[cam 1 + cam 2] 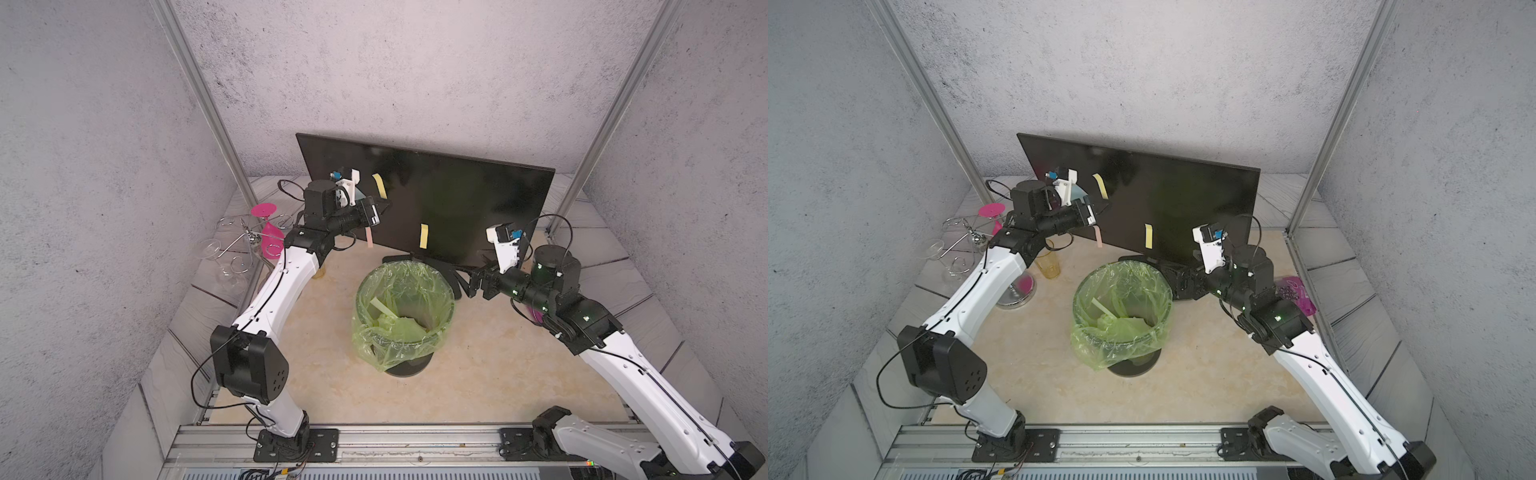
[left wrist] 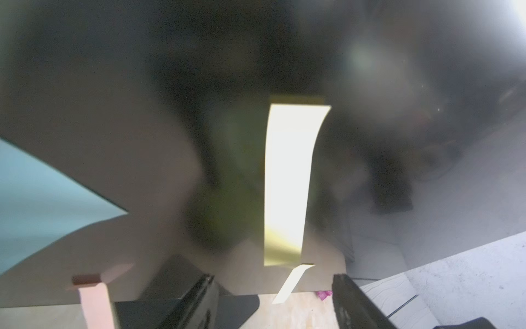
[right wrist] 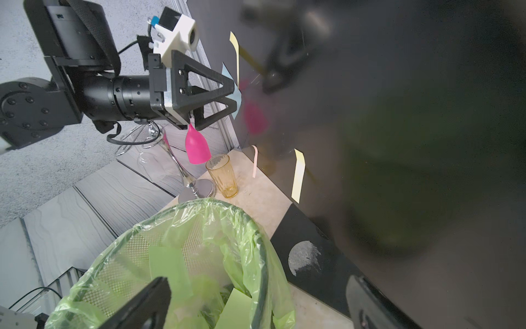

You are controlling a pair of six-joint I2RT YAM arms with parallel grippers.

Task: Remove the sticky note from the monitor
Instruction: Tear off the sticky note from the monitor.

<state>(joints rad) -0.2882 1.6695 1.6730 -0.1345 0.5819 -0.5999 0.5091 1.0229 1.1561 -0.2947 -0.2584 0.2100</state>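
The black monitor (image 1: 457, 195) (image 1: 1167, 191) stands at the back, with sticky notes on its screen. An upper yellow sticky note (image 1: 379, 185) (image 2: 289, 176) (image 3: 235, 51) curls off the screen. A lower yellow sticky note (image 1: 424, 236) (image 3: 298, 176) and a pink one (image 1: 369, 237) (image 2: 95, 306) hang near the bottom edge, and a blue one (image 2: 42, 193) lies to the left. My left gripper (image 1: 384, 206) (image 1: 1103, 204) (image 2: 273, 302) is open at the screen, just below the upper yellow note, with nothing between its fingers. My right gripper (image 1: 467, 282) (image 3: 256, 304) stands open and empty beside the bin.
A mesh bin with a green bag (image 1: 446, 316) (image 3: 199, 208) stands before the monitor's stand, with green papers inside. At the left stand a wire rack with a pink glass (image 1: 272, 239) and an amber cup (image 1: 1048, 264). A purple object (image 1: 1300, 293) lies at the right.
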